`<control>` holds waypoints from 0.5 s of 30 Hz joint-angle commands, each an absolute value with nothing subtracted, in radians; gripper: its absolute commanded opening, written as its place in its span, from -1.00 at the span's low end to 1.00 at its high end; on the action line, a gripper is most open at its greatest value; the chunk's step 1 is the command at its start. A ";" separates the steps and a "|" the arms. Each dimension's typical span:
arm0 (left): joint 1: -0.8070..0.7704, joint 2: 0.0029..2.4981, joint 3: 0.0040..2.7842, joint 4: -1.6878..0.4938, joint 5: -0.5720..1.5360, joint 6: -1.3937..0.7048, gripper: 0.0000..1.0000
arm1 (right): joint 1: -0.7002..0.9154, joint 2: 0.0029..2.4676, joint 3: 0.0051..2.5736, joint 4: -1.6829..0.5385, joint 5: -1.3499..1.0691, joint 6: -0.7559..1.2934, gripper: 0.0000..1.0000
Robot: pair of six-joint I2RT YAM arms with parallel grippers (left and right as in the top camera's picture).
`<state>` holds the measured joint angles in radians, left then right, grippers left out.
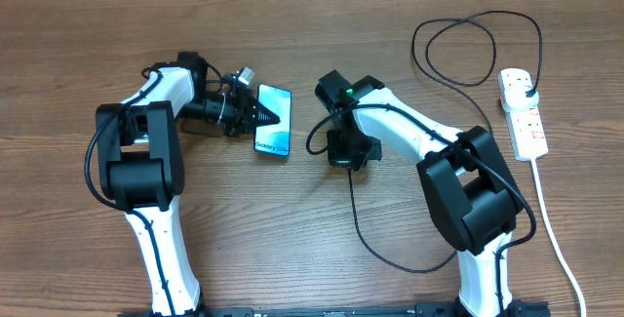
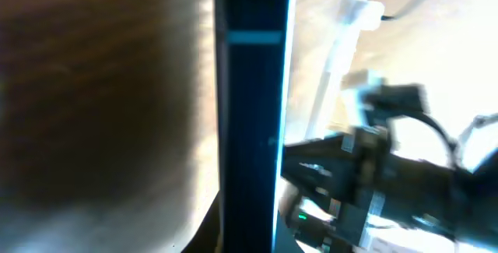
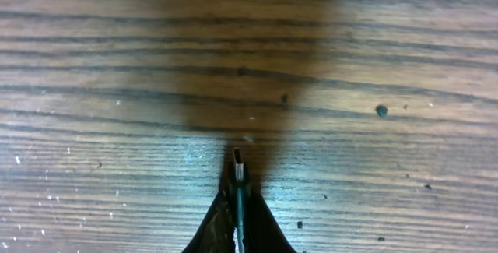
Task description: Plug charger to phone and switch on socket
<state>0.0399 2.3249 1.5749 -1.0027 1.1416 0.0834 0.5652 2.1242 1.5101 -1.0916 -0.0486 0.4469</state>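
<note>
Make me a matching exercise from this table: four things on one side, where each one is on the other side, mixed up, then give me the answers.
Things:
1. phone
2. socket
3. charger connector tip
4. left tool

Places:
A. along the right edge of the table
B. sticking out of the shut right tool
C. flat on the wood between the two arms
D. closed on the phone's edge nearest the left arm

Pairs: 1-C, 2-A, 3-B, 4-D

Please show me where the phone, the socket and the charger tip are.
phone (image 1: pixel 273 120): overhead view, middle of its screen.
socket (image 1: pixel 524 114): overhead view, middle of its white body.
charger tip (image 3: pixel 239 166): right wrist view, metal connector end.
</note>
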 commanded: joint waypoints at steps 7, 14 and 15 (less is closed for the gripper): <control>0.069 2.135 1.573 -1.168 1.338 0.328 -0.92 | 0.567 1.859 1.478 -1.082 -0.307 0.247 -0.92; 0.094 1.873 1.573 -1.175 1.377 0.305 -0.92 | 0.568 1.683 1.478 -1.116 -0.561 0.047 -0.92; 0.100 1.834 1.573 -1.174 1.365 0.289 -0.91 | 0.568 1.665 1.478 -1.127 -0.588 0.010 -0.92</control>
